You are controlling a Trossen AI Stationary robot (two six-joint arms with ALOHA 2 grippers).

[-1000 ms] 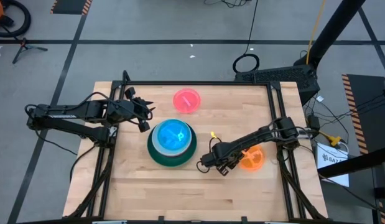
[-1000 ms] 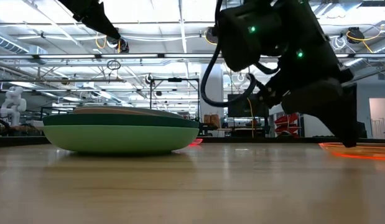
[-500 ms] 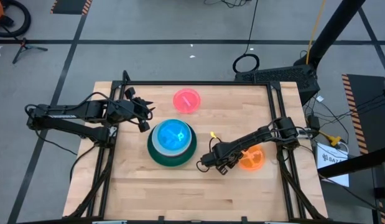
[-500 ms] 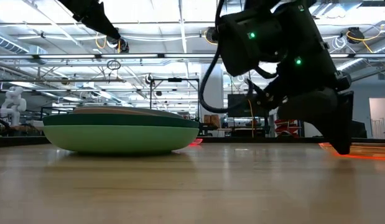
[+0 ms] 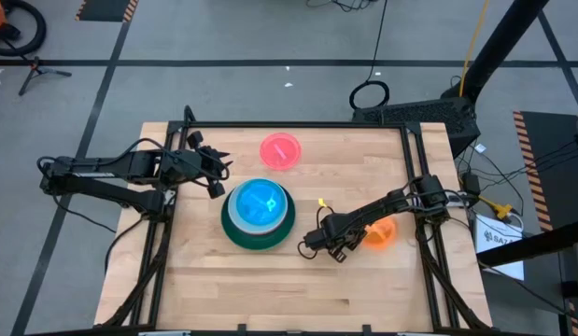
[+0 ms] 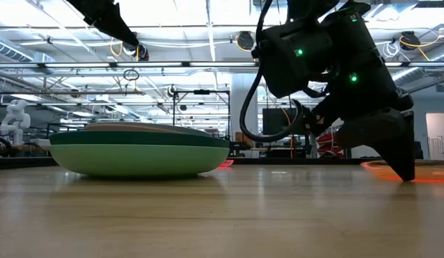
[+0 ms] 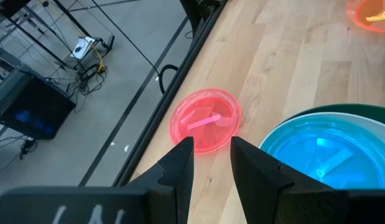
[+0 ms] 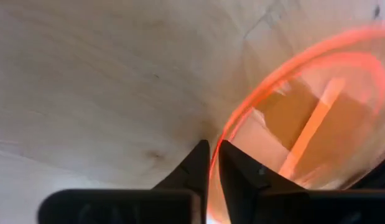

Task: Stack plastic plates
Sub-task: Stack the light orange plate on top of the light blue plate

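Note:
A stack of plates point(image 5: 258, 215) sits mid-table with the cyan plate point(image 7: 323, 155) on top and green plates point(image 6: 139, 150) beneath. The hot pink plate point(image 5: 280, 150) lies flat beyond it, near the far edge. The orange plate point(image 5: 382, 233) lies toward the table's right. My right gripper point(image 5: 343, 250) stands at that plate's left rim, shut on it. My left gripper point(image 5: 217, 173) hovers open, left of the stack and above the table, touching nothing. My right gripper pinches the orange plate's rim point(image 8: 224, 146) between its two fingers, at the plate's left side. The fingers point(image 6: 402, 161) point down, slanting, with their tips at table level. The rest of the plate point(image 6: 422, 172) rests on the table.
Black rails point(image 5: 298, 124) frame the wooden table top. Bare wood lies along the near edge point(image 5: 289, 299) and between the stack and the orange plate. The right arm's forearm point(image 5: 401, 201) crosses above the orange plate.
My right gripper has shifted slightly at the orange plate's rim, its wrist tipping, and has come down close to the table. The orange plate has moved a little with it. The left arm, the stack and the hot pink plate have kept still.

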